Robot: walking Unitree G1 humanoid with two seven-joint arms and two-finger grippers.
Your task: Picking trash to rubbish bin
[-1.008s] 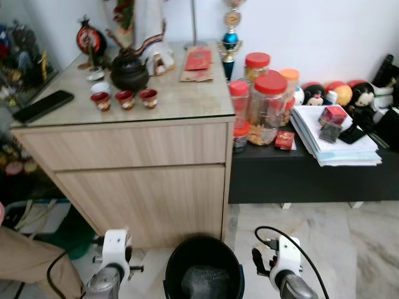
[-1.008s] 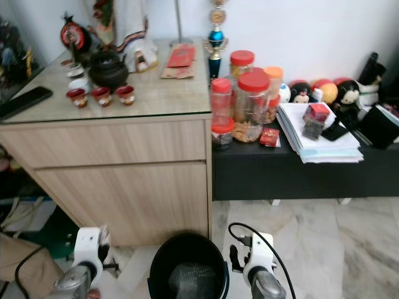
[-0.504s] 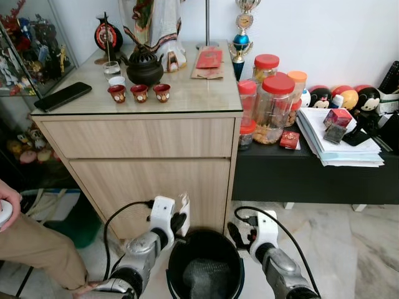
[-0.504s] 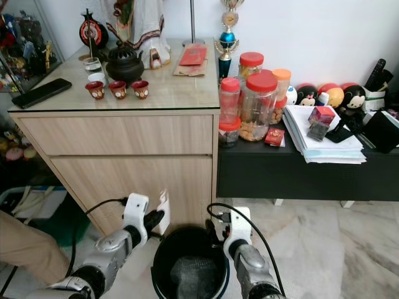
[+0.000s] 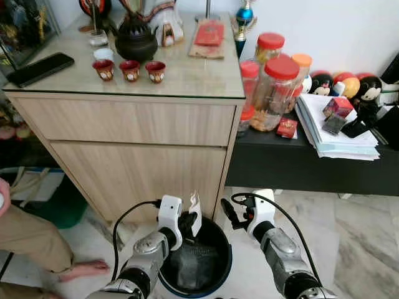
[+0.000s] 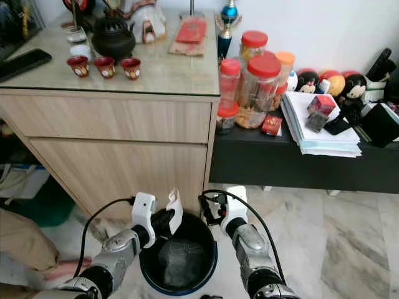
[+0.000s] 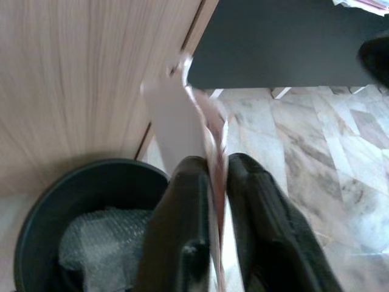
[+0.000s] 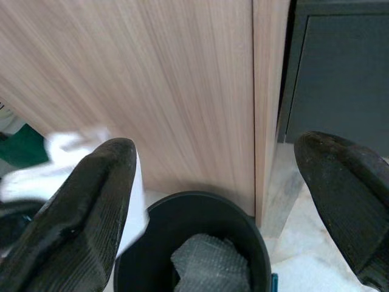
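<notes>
left gripper (image 7: 211,176) jaws clamp one white paper scrap (image 5: 194,205) over bin (image 5: 221,244) rim | right gripper (image 5: 225,212) jaws spread wide, empty | no legible writing | bin: one

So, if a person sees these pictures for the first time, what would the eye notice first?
Probably the left gripper, pinching a white scrap of paper just above the rim of the black rubbish bin on the floor before the wooden cabinet. The right gripper hovers at the bin's other side, jaws open. Next, the red-lidded jars on the black shelf beside the cabinet.
</notes>
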